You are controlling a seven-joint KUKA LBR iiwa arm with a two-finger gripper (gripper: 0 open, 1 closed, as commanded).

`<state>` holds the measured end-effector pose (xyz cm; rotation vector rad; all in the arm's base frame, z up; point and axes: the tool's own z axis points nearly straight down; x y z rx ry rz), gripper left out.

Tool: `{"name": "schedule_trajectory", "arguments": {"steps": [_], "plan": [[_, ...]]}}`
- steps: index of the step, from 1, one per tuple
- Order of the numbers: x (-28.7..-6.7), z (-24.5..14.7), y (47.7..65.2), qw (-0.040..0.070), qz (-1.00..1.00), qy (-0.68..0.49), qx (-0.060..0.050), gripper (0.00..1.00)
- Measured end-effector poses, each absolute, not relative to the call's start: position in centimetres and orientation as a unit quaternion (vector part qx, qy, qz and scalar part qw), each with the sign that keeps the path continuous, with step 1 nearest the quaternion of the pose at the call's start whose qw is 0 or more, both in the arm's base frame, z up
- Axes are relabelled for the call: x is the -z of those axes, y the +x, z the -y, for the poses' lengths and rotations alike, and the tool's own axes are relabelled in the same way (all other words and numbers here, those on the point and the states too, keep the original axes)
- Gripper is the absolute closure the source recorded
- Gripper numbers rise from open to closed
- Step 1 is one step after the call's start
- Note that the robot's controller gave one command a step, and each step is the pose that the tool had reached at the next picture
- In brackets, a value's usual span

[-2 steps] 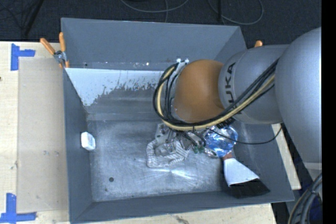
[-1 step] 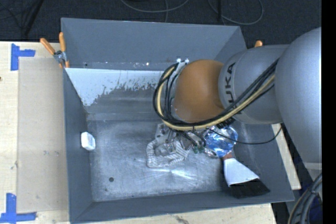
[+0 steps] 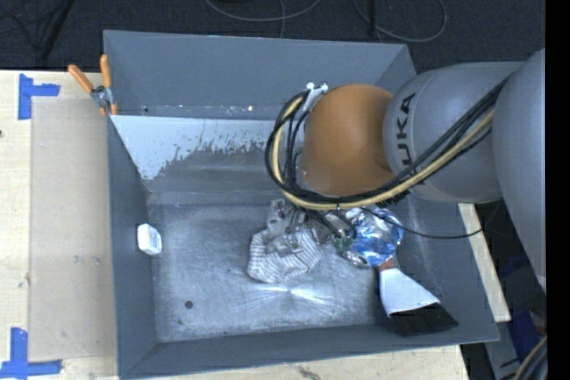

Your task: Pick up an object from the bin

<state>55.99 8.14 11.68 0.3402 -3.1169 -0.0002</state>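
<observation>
Jaws over 1 striped cloth (image 3: 278, 262) (mid-bin), 1 foil wad (image 3: 375, 237) beside.

We see a matt grey metal bin (image 3: 178, 76), its floor scratched pale, a soft-looking striped cloth (image 3: 283, 261) and a crinkled foil wrapper (image 3: 376, 238) (glossy, catching the light).

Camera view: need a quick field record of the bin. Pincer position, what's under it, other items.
bin: grey metal, few loose items
pincer: low at bin centre, below the orange wrist cover
under pincer: striped cloth, grey-white, crumpled
right of that: foil wrapper, silver-blue, crumpled
near-right corner: white-and-black piece
left side: small white piece, lying alone
held: nothing visibly lifted
</observation>
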Motion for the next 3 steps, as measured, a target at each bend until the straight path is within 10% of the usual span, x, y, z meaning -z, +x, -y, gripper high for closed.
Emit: {"name": "schedule_trajectory", "arguments": {"steps": [3], "plan": [[-21.7,-7.6,56.7,0.001,0.993,0.117,0.000,1.00]]}}
